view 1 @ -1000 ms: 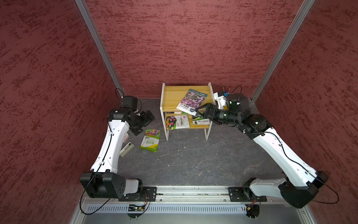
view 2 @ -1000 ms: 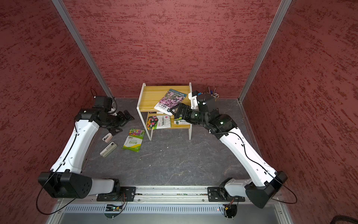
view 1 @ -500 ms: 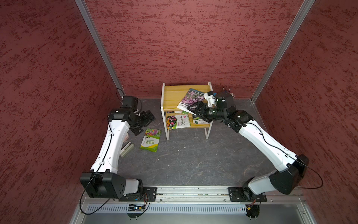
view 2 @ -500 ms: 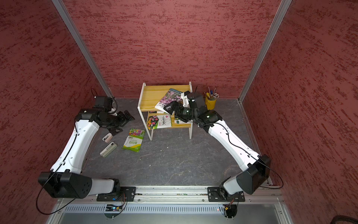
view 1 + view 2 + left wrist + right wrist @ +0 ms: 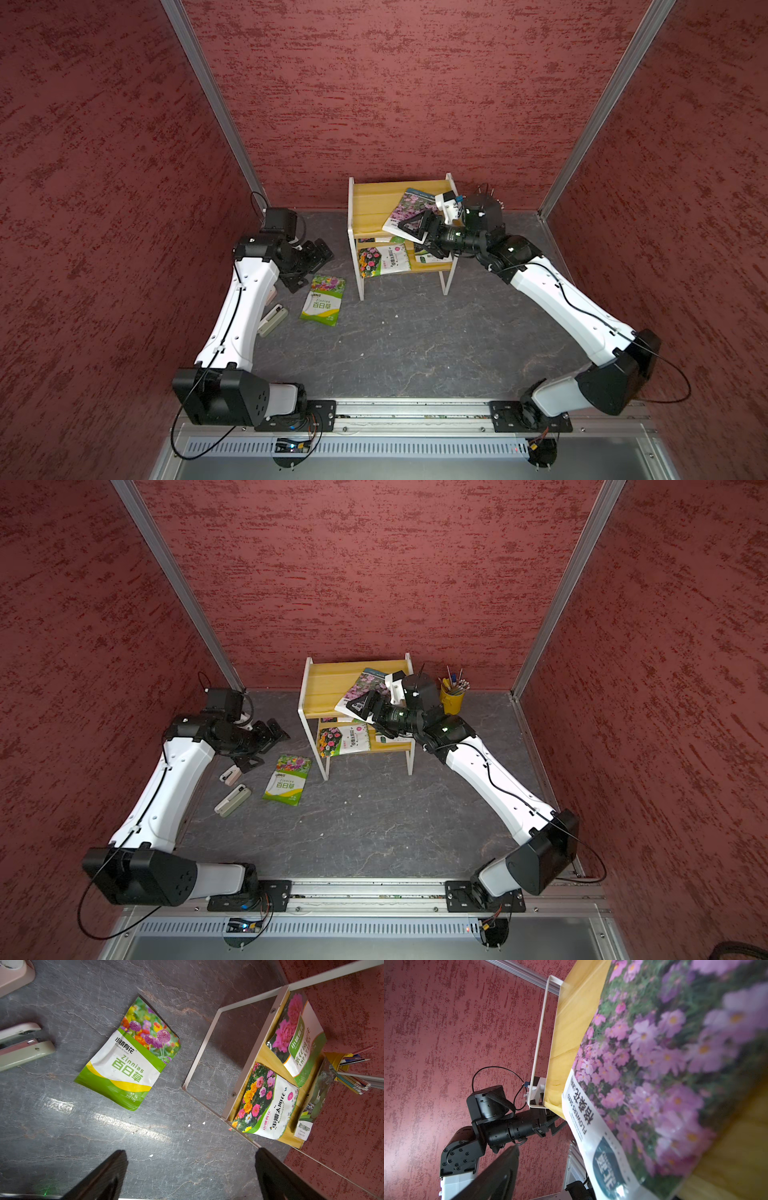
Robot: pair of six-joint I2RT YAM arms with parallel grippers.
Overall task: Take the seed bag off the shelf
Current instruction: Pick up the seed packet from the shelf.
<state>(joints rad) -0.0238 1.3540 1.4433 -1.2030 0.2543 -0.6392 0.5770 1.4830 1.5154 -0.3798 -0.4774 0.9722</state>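
While the left end effector (image 5: 190, 1157) hangs wide open and empty over the desk (image 5: 62, 1126) at about 9 o'clock from the shelf (image 5: 370, 208), all the action is on the other side. The right end effector (image 5: 411, 237) is at the shelf's top board, jaws apart, bracketing the near end of the seed bag (image 5: 409, 208) with nothing clamped yet.

That bag lies flat and face up, purple flowers showing, on the 3 o'clock half of the top board. Its long axis runs on a diagonal, roughly 1 o'clock to 7 o'clock in both top views. The white printed end points toward 7 o'clock and pokes out past the board's front edge, as the right wrist view shows.

Now, the dangers. It looks a thin, slick packet, so a bite on just that overhanging strip could slide off when the arm pulls away. The lower jaw sits close to the board's front edge. If it catches wood or the white frame, the light shelf could shift or tip, spilling the packets (image 5: 382, 259) on the lower board. The pencil cup (image 5: 451, 700) stands just beside the wrist at 3 o'clock, so a wide swing out could knock it over.
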